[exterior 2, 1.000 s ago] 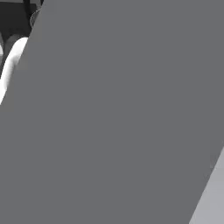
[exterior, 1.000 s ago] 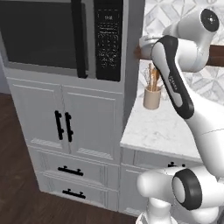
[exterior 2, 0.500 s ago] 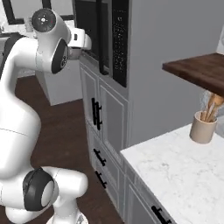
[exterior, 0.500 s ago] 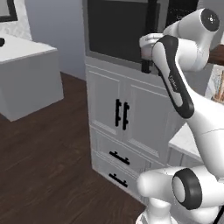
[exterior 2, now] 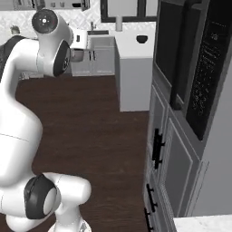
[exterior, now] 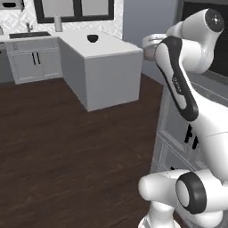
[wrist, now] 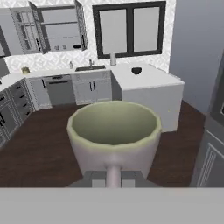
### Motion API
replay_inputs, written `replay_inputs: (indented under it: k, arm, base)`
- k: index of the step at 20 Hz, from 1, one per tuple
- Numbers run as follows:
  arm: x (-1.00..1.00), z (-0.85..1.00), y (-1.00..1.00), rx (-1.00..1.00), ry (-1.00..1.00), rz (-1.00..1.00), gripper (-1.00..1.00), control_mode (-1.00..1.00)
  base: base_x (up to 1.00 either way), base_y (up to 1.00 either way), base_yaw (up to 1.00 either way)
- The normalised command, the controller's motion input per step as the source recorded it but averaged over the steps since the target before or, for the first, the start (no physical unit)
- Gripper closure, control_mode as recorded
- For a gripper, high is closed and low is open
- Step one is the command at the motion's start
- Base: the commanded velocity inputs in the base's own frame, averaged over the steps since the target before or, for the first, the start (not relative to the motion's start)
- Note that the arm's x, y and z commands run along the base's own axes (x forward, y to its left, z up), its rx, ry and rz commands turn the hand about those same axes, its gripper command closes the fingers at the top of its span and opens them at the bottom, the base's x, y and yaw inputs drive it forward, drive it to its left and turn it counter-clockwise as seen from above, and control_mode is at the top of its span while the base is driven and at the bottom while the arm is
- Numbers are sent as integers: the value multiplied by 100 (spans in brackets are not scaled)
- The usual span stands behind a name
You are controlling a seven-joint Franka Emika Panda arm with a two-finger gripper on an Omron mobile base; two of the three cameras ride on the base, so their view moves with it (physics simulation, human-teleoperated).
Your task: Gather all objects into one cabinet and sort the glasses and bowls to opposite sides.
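Your pincer point(wrist: 113, 176) is pinched tight on a cup point(wrist: 113, 133), a beige-grey one with a pale green inside, and you hold it upright just in front of the hand camera. In the left base view the cup point(exterior: 150, 43) sits high at the end of the raised arm, over the dark wood floor point(exterior: 67, 147). Well beyond it, a black bowl point(wrist: 136, 70) rests on the white counter point(wrist: 148, 81) under the window point(wrist: 130, 29). Further left on the far wall, you see an upper cabinet point(wrist: 59, 28) with its doors swung open and pale shelves showing.
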Motion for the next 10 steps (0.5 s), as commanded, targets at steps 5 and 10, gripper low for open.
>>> replay_inputs:
  k: [5,10]
  arm:
    - [0,0,0,0,0,0,100,100]
    - [0,0,0,0,0,0,100,100]
  base:
    - [72,45,56]
    - [100,43,12]
